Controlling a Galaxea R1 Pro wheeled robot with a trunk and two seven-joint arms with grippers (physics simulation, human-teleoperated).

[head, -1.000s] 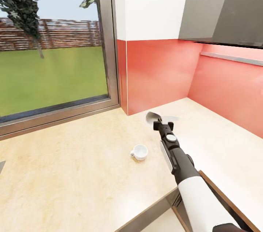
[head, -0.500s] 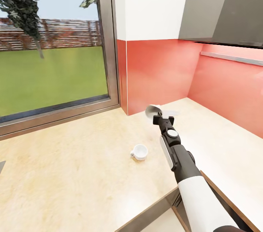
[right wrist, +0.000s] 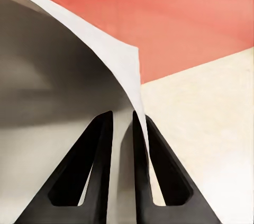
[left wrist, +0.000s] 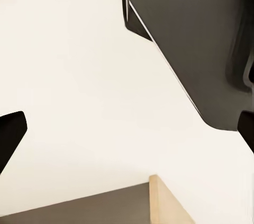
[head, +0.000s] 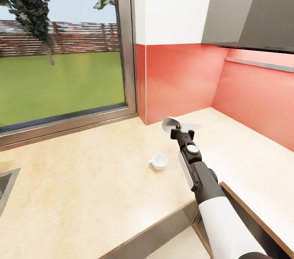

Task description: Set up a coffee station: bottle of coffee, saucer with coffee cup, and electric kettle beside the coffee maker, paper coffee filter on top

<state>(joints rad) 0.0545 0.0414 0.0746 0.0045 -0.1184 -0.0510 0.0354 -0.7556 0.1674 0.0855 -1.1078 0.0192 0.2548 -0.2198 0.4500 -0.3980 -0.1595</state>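
1. One paper coffee filter, white and tilted, sits just right of the head view's centre, pinched at its rim by the right gripper (head: 178, 129), above the kitchen countertop (head: 94, 185).
2. Seen from the right wrist, the paper coffee filter curves over the two dark fingers (right wrist: 98, 166), which clench its thin edge between them.
3. Below and left of the gripper stands a white coffee cup (head: 158, 161), well apart from it, on bare wood.
4. Red backsplash (head: 179, 79) rises behind; a window (head: 61, 47) fills the upper left.
5. Left gripper: dark fingertips (left wrist: 10, 134) spread wide, nothing between them.
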